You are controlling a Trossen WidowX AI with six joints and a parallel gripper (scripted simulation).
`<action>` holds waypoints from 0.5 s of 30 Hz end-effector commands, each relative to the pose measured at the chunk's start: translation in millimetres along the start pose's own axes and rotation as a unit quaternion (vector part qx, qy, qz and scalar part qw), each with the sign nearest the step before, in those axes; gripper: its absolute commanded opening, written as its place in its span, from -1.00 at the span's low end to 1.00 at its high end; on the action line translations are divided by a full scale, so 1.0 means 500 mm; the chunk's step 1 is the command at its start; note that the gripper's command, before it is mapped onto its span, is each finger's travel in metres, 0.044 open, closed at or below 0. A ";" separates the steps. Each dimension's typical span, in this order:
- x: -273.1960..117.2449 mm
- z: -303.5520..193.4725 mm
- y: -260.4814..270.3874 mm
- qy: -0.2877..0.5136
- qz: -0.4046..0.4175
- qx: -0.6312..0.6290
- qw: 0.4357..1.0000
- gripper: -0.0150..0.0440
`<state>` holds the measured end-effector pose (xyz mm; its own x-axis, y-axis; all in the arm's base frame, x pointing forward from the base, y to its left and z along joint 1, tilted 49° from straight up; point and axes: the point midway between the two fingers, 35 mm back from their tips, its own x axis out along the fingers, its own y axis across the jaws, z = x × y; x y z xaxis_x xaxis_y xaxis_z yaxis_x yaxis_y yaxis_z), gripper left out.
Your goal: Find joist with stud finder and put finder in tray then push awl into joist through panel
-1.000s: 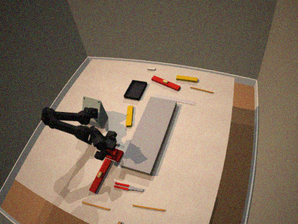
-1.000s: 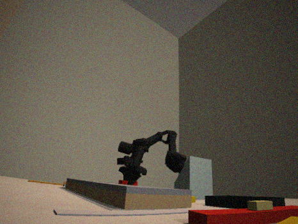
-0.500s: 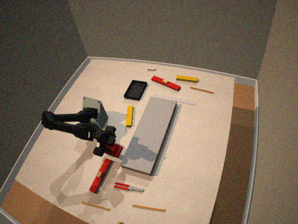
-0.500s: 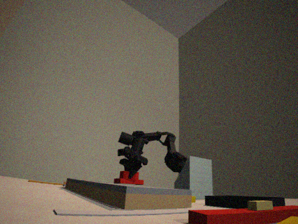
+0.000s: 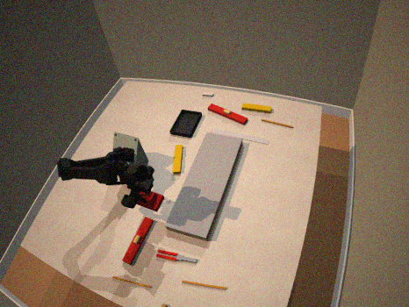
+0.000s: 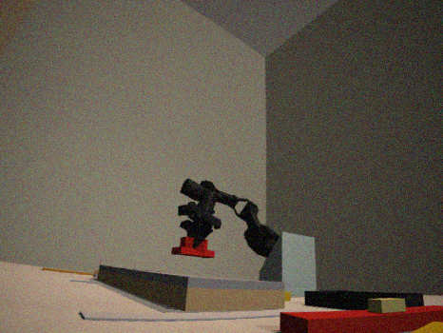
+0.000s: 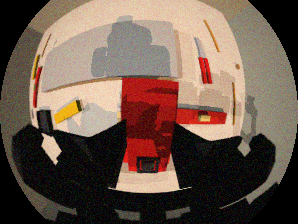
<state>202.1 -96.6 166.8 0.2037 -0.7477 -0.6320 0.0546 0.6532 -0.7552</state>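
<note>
My gripper (image 5: 138, 198) (image 6: 195, 242) (image 7: 148, 121) is shut on the red stud finder (image 5: 152, 201) (image 6: 190, 251) (image 7: 150, 95), which hangs level, clear of the table, beside the near left part of the grey floor panel (image 5: 215, 162) (image 6: 238, 296) (image 7: 65, 65). The arm's shadow falls on the panel. No hole shows in the panel's top. The black tray (image 5: 181, 135) (image 6: 333, 300) lies beyond the panel's far left corner and looks empty in the top view. I cannot make out the awl for certain. The joist is hidden.
A red level (image 5: 142, 232) (image 7: 217, 116) lies near the panel's near end, with red-handled pliers (image 5: 176, 257) (image 7: 205, 70) beside it. A yellow block (image 5: 177, 159) (image 7: 68, 111) lies between arm and panel. Another red level (image 5: 233, 116) lies at the back.
</note>
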 end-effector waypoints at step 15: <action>-0.007 0.133 -0.018 -0.005 0.000 -0.004 1.000 -0.49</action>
<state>251.8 -93.9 182.4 0.2002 -0.7506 -0.6297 0.0444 0.6490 -0.7595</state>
